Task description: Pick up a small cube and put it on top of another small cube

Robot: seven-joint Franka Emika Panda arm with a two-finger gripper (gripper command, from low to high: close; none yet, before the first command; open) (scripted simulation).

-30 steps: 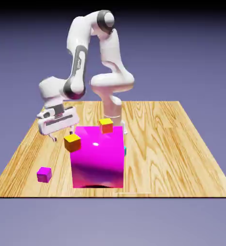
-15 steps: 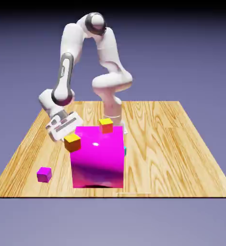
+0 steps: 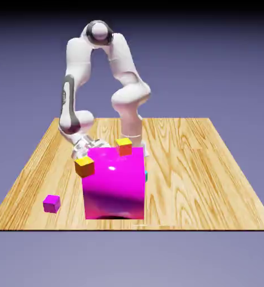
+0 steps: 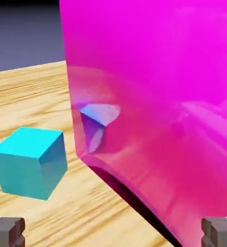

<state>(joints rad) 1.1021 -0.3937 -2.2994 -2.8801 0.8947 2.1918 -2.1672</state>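
The gripper [image 4: 113, 231] stands wide open and empty, its two grey fingertips [image 4: 7, 230] showing far apart at the bottom corners of the hand view, low over the wooden tabletop [image 4: 33, 87]. Just ahead of it and toward its left fingertip sits the small cube [image 4: 31, 161], cyan, resting on the tabletop and clear of both fingertips. Ahead and to the right, the big magenta cube [image 4: 158, 106] fills most of the hand view, its glossy wall near the small cube but apart from it and carrying a bluish reflection. In the exterior view the gripper [image 3: 83, 147] is down behind the magenta cube's [image 3: 114, 185] far left corner, partly hidden by it, and only a cyan sliver [image 3: 146, 176] shows at that cube's right edge. One orange cube [image 3: 84, 166] shows at the magenta cube's upper left corner, another [image 3: 123, 146] at its top back edge. At the front left, a purple cube [image 3: 51, 203] lies alone on the tabletop.
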